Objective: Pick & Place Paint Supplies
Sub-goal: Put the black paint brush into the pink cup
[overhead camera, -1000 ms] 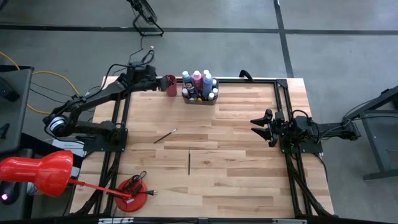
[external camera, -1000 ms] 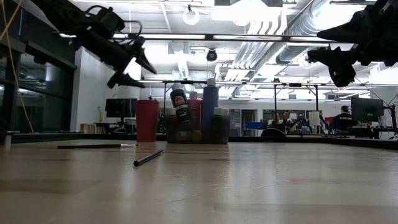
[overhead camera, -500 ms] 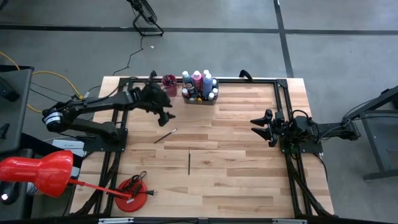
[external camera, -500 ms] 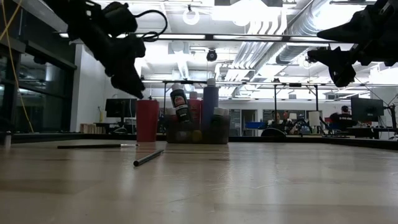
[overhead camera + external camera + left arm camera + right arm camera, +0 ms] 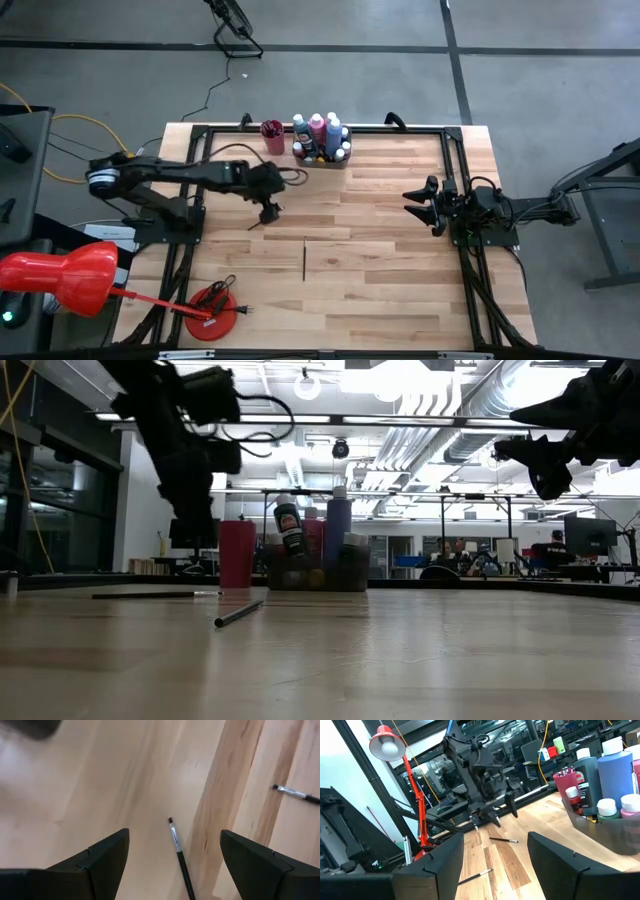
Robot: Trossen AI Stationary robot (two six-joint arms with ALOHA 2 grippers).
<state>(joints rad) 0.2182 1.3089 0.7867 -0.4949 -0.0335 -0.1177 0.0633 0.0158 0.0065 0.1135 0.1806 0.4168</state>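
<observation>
Paintbrushes: 1 (image 5: 304, 258) lies mid-tabletop, another (image 5: 266, 217) left of centre, and the left gripper (image 5: 268, 208), jaws spread, has swung from the pink cup (image 5: 272, 133) at the far edge down over the second brush. Far off, the grey tray (image 5: 322, 158) holds upright paint bottles (image 5: 318, 128). The right gripper (image 5: 418, 205) hangs spread and empty by the right edge.

My left gripper (image 5: 172, 857) frames a brush (image 5: 179, 857) whose handle runs out of the wrist picture; a second brush (image 5: 297, 794) there is cut off too. In the low view my left arm hangs just left of the cup (image 5: 237, 554). The bottles (image 5: 321, 137) crowd the tray (image 5: 322, 161), hiding each other.
</observation>
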